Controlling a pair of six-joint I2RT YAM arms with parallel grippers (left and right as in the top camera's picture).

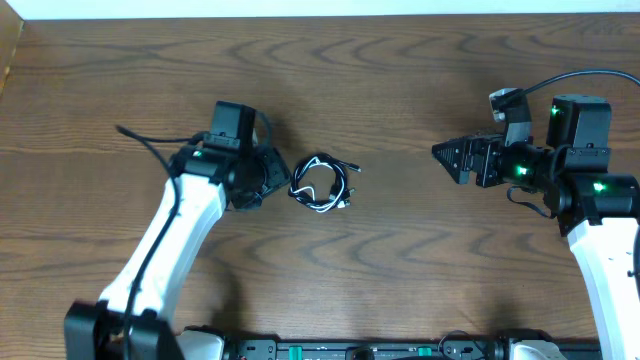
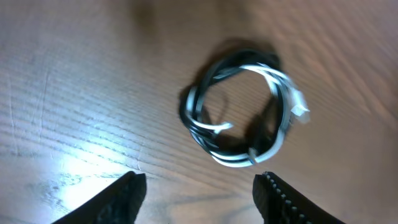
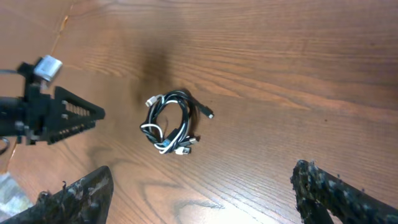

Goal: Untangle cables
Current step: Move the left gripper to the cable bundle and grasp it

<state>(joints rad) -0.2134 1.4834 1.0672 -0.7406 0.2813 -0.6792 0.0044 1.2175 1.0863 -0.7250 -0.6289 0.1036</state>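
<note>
Two cords, the black cord (image 2: 236,60) and the white cord (image 2: 267,73), lie wound together as one small coil of cables (image 1: 338,186) on the table (image 1: 400,80). From overhead the coil sits just beside the left gripper (image 1: 270,176), at its three o'clock; the right gripper (image 1: 441,155) is well apart, at the coil's three o'clock, so the left is nearer. Both grippers' jaws stand apart, holding nothing. The coil is near round, without a clear long axis. Blur hides which cord crosses which.

place: robotics lab bench | shows: left arm (image 1: 175,235), right arm (image 1: 603,245), wood-grain table (image 1: 380,70)
</note>
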